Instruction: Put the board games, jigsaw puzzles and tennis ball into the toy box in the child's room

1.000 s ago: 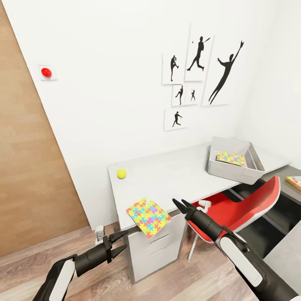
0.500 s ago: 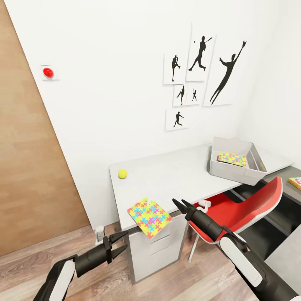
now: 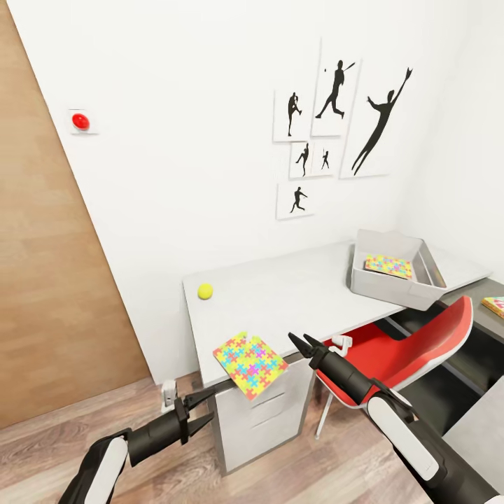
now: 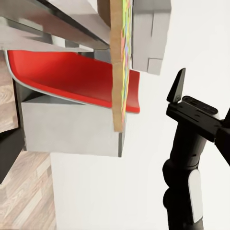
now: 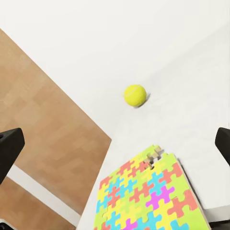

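Two tools open: left (image 3: pixel 198 411) low, right (image 3: pixel 299 342) beside puzzle (image 3: pixel 249 364).

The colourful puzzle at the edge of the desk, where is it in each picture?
Head view: the puzzle lies at the desk's near edge, overhanging it, between the two grippers.
Left wrist view: it shows edge-on as a thin tan strip in front of the red chair.
Right wrist view: it is in the lower middle.
Shared landmark: the pale desk top.

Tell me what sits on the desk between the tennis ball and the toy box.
Nothing: in the head view the table top between the tennis ball and the toy box is bare. The loose jigsaw puzzle lies nearer, overhanging the front edge.
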{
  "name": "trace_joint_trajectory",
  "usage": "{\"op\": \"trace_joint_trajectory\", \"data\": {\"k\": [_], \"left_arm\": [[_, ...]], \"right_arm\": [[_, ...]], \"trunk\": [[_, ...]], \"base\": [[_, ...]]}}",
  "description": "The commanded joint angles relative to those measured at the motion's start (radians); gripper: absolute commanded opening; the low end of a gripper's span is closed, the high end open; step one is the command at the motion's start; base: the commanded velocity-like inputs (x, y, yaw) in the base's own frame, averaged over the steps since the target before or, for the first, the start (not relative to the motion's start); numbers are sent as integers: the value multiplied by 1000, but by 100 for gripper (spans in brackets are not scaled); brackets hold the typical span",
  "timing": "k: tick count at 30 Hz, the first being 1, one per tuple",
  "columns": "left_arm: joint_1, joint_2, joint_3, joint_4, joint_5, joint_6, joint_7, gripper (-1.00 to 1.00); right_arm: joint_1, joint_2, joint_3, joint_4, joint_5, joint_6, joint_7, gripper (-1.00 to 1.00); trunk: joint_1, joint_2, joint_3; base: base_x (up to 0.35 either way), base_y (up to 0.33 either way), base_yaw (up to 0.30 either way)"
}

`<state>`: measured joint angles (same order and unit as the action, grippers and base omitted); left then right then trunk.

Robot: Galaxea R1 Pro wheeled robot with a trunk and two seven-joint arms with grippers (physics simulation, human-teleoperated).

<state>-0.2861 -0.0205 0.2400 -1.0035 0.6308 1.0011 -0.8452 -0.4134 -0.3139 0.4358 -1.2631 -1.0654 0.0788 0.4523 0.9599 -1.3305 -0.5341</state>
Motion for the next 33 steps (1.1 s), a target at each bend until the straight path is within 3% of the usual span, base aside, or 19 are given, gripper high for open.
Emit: {"op": "trace_joint_trajectory", "data": {"k": [1, 9, 33], "left_arm": [[-1, -1, 3, 0, -5, 4, -2, 100], [-1, -3, 4, 0, -2, 4, 30, 100], [-1, -2, 4, 0, -2, 1, 34, 100]], "right_arm": [[-1, -1, 1, 0, -10, 6, 2, 100], [-1, -1, 4, -1, -7, 6, -3, 100], [0, -1, 8, -4, -6, 5, -1, 100]], "trunk": [[0, -1, -1], [0, -1, -1], [0, -1, -1]], "base": [[0, -76, 0], [0, -101, 0], [34, -44, 29]]}}
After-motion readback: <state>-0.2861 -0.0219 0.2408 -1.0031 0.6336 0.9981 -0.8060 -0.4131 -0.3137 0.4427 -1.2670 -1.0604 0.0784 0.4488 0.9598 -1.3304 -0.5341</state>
